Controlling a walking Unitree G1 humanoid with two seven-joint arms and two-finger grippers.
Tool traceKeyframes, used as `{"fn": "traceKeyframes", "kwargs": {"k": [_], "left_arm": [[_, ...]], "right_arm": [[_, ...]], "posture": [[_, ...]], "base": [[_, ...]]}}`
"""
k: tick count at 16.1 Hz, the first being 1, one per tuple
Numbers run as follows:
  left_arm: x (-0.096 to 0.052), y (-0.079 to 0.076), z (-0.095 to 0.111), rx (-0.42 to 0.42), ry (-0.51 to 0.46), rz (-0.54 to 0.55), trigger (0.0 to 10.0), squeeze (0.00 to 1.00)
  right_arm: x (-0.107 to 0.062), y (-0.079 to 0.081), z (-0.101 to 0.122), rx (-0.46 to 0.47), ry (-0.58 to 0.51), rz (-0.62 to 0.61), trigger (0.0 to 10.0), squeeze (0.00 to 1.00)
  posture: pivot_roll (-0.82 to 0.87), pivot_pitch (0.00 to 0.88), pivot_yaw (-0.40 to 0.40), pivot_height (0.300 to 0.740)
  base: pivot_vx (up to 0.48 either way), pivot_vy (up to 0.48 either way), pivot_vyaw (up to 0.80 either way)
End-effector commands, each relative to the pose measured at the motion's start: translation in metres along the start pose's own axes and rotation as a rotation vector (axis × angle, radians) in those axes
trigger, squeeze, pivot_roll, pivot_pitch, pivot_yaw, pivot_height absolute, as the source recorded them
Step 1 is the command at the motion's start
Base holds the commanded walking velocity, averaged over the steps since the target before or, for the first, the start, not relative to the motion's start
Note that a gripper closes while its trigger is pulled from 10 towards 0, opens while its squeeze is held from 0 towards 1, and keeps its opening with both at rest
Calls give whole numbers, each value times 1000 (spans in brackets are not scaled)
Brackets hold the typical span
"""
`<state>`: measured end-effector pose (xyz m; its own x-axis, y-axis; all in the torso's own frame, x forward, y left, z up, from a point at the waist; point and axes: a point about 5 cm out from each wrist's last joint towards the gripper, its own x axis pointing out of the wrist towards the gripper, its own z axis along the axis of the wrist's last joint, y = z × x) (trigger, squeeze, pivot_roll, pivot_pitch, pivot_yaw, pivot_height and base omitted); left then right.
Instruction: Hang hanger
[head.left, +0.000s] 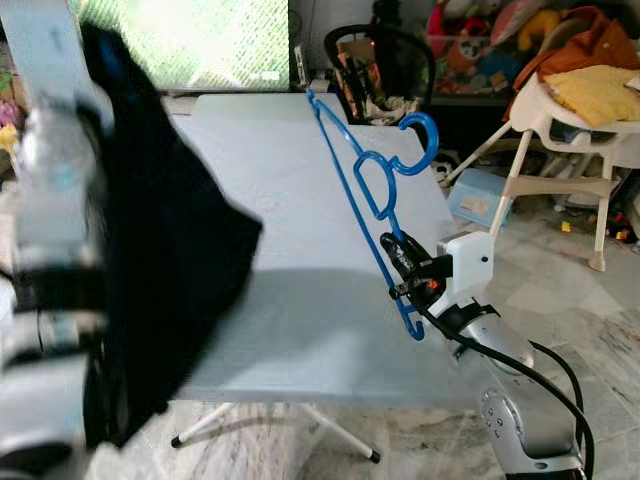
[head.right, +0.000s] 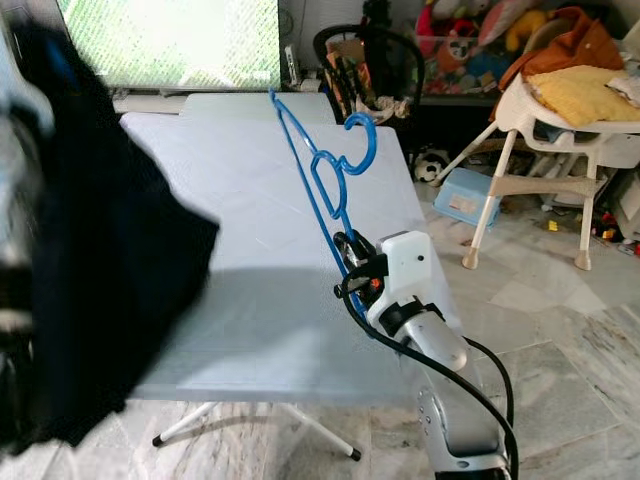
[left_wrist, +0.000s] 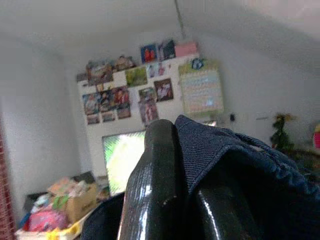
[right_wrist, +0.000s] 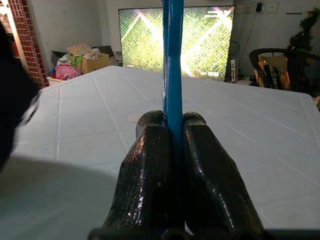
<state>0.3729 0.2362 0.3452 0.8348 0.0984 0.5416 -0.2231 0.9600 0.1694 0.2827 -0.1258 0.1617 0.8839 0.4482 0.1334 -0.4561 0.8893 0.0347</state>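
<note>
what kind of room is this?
Likely a home living room that doubles as a play area: a large TV on the far wall, a white high chair, and piled toys beyond the white folding table.

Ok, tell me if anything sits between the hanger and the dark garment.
Nothing visible does. The right gripper holds the blue hanger over the white table; the left gripper holds up the dark garment across open air.
</note>
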Motion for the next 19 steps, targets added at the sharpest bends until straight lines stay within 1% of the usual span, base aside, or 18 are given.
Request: {"fn": "traceKeyframes", "kwargs": {"k": [1, 2, 3, 4, 5, 6, 8, 9, 10, 11, 12, 13, 15, 16, 17, 18, 19], "left_arm": [[10, -8, 10, 1, -43, -43, 10000, 0], [23, -20, 27, -39, -101, -65, 10000, 0], [28, -26, 32, -65, -120, -73, 10000, 0], [29, -32, 36, -119, -159, -79, 10000, 0], [26, -45, 40, -99, -211, -142, 10000, 0], [24, -54, 38, -88, -221, -179, 10000, 0], [22, -64, 29, -172, -183, -194, 10000, 0], [10, -77, 16, -209, -173, -204, 10000, 0], [2, -83, 8, -231, -157, -203, 10000, 0], [-11, -86, -5, -245, -124, -192, 10000, 0], [-29, -88, -22, -253, -78, -174, 10000, 0], [-45, -85, -34, -251, -35, -145, 10000, 0], [-79, -71, -54, -218, 64, -62, 10000, 0], [-94, -67, -63, -192, 109, -57, 10000, 0], [-102, -62, -70, -196, 141, -33, 10000, 1000], [-119, -54, -79, -196, 215, 30, 10000, 1000], [-122, -53, -78, -197, 233, 45, 10000, 1000]], "right_arm": [[-2, -2, 6, -15, -19, -12, 10000, 0], [-3, -2, 6, -19, -16, -15, 10000, 0], [-4, -3, 6, -23, -12, -19, 10000, 0], [-4, -3, 7, -24, -12, -20, 10000, 0], [-5, -3, 6, -26, -12, -23, 10000, 0], [-4, -3, 7, -27, -13, -24, 10000, 0], [-4, -4, 7, -29, -16, -27, 10000, 0], [-4, -4, 8, -26, -18, -35, 10000, 0], [-3, -3, 8, -22, -19, -35, 10000, 0], [-3, -1, 8, -20, -18, -28, 10000, 0], [-3, 1, 7, -19, -13, -17, 10000, 0], [-4, 1, 7, -22, -8, -12, 10000, 0], [-5, -4, 7, -29, 3, -10, 10000, 0], [-4, -5, 7, -30, 6, -6, 10000, 0], [-2, -4, 6, -29, 5, 0, 10000, 0], [3, -1, 7, -23, 1, 19, 10000, 0], [5, 1, 7, -20, 0, 24, 10000, 0]], "posture": [[-13, 49, 6, 740], [-17, 48, 6, 740], [-20, 50, 7, 740], [-28, 48, 8, 740], [-34, 47, 9, 740], [-34, 43, 11, 740], [-34, 39, 19, 740], [-32, 41, 15, 740], [-33, 44, 11, 740], [-37, 49, 4, 740], [-36, 52, -4, 740], [-34, 56, -12, 740], [-15, 59, -26, 740], [-6, 57, -30, 740], [-6, 57, -30, 740], [4, 57, -36, 740], [16, 56, -42, 740]], "base": [[0, 0, 0], [0, 0, 0], [0, 0, 0], [0, 0, 0], [0, 0, 0], [0, 0, 0], [0, 0, 0], [0, 0, 0], [0, 0, 0], [0, 0, 0], [0, 0, 0], [0, 0, 0], [0, 0, 0], [0, 0, 0], [0, 0, 0], [0, 0, 0], [0, 0, 0]]}}
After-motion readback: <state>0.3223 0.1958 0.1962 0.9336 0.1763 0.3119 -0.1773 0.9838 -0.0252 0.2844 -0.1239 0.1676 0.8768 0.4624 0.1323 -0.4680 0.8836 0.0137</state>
